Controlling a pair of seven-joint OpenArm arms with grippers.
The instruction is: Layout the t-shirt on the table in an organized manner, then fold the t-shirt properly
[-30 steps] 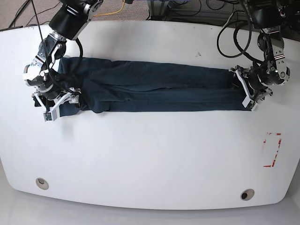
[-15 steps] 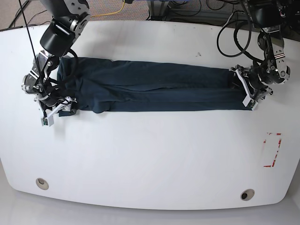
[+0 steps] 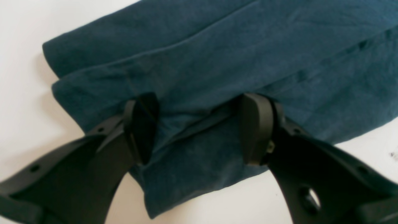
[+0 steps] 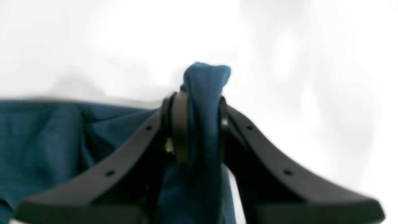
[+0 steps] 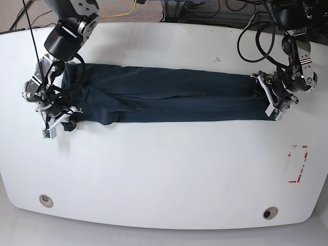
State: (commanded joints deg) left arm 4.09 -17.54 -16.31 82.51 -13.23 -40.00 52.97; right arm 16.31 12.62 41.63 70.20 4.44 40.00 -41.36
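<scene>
The navy t-shirt [image 5: 169, 97] lies on the white table [image 5: 164, 169] as a long narrow folded band running across the base view, its layers stacked in lengthwise pleats; no container appears in any view. The left gripper [image 3: 199, 130] sits at the band's end on the base view's right [image 5: 270, 100], jaws spread wide with both black fingers [image 3: 141, 127] pressed down onto the folded cloth and a ridge of fabric lying between them, not clamped. The right gripper [image 4: 196, 127] at the opposite end [image 5: 56, 119] is closed tight on a bunched tuft of the shirt's edge, which pokes up past the pads [image 4: 178, 130]; a red tape rectangle [image 5: 298, 164] lies well apart from the cloth.
</scene>
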